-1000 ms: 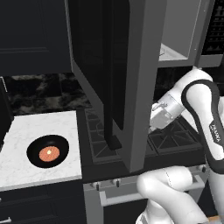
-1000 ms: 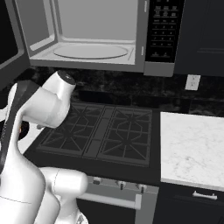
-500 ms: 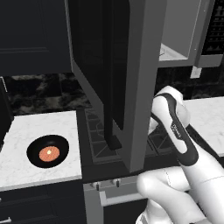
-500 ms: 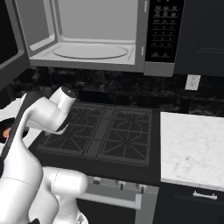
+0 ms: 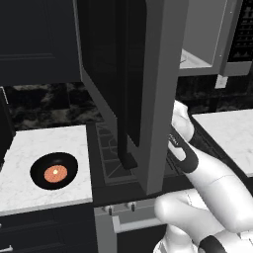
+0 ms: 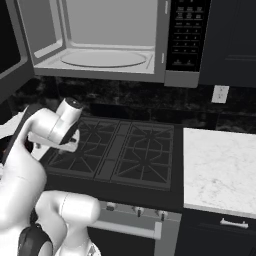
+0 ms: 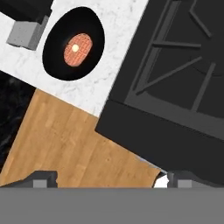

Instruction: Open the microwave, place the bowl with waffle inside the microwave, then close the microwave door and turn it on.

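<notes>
The microwave (image 6: 105, 40) hangs open above the stove, its pale cavity bare and its button panel (image 6: 185, 35) at the right. The microwave door (image 5: 143, 74) is swung wide toward me. On the white counter left of the stove sits the black bowl (image 5: 54, 171) holding the waffle (image 5: 55, 173). In the hand view the bowl (image 7: 74, 43) and waffle (image 7: 78, 48) lie at upper left, far beyond my gripper (image 7: 109, 180). The gripper is open, its fingertips (image 7: 41, 179) spread wide with nothing between them. My wrist (image 6: 52, 132) hovers over the stove's left edge.
The black stove (image 6: 125, 150) has raised grates. A white marble counter (image 6: 220, 165) lies to its right and another (image 5: 29, 143) to its left. The open door stands over the stove's left side. Wooden floor (image 7: 65, 140) shows below the counter edge.
My arm has folded down and swung left, going behind the open door toward the stove's left edge. Bowl, waffle and door have stayed put.
</notes>
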Available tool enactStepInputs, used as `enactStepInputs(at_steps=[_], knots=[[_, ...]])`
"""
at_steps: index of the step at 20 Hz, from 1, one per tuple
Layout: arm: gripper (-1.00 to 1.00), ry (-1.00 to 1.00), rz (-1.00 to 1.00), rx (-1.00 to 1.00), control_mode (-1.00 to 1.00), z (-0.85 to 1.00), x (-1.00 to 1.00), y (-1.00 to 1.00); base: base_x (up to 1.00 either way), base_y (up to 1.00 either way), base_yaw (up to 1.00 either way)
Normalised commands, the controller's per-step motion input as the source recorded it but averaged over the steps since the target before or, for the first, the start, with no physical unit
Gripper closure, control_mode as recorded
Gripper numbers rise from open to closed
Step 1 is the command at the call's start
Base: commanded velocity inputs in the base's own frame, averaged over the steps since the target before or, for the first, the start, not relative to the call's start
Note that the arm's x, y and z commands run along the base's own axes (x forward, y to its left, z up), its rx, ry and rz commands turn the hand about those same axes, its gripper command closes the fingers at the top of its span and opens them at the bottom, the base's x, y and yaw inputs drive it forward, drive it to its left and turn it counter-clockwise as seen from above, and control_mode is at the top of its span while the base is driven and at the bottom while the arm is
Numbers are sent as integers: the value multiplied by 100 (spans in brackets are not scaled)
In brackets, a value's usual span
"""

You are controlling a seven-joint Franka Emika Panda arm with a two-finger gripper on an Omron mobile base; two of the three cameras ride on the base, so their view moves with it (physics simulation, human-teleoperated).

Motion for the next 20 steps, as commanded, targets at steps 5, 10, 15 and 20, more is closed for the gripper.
enactStepInputs(at_steps=[5,10,15,20], knots=[[-100,6,-8,-8,-100,-30,73,0,0,0,0],[-100,5,-6,-11,-100,-20,57,0,0,0,0],[-100,1,-3,-3,-100,-35,52,7,0,0,0],[-100,0,0,0,-100,-48,65,15,0,0,0]])
